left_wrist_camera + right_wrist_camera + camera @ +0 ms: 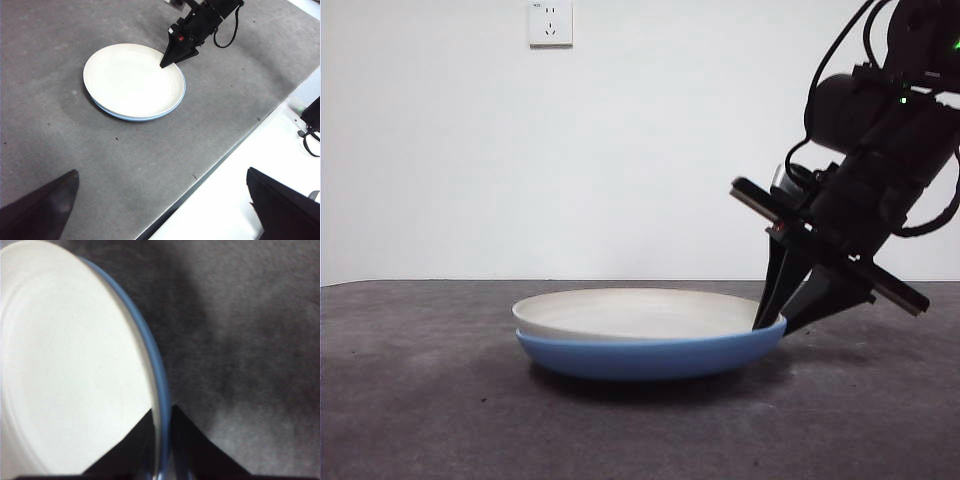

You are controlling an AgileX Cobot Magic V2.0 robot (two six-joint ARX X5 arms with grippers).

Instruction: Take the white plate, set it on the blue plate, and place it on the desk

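You see only a thin blue plate [650, 358] edge under the matte cream white plate [630, 312] on the tabletop [420, 400]. Right gripper [775, 325] fingers pinch both rims; left gripper [160, 210] fingers spread wide.

The white plate [131, 80] looked smooth and matt, like unglazed ceramic. The blue plate [650, 356] under it had a slight gloss. The desk [125, 160] was matt, grey, speckled and faintly rough.

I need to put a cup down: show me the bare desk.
Bare desk lies all around the stacked white plate and blue plate. It is crowded only at their rim, where the right hand grips. The left hand waits apart.
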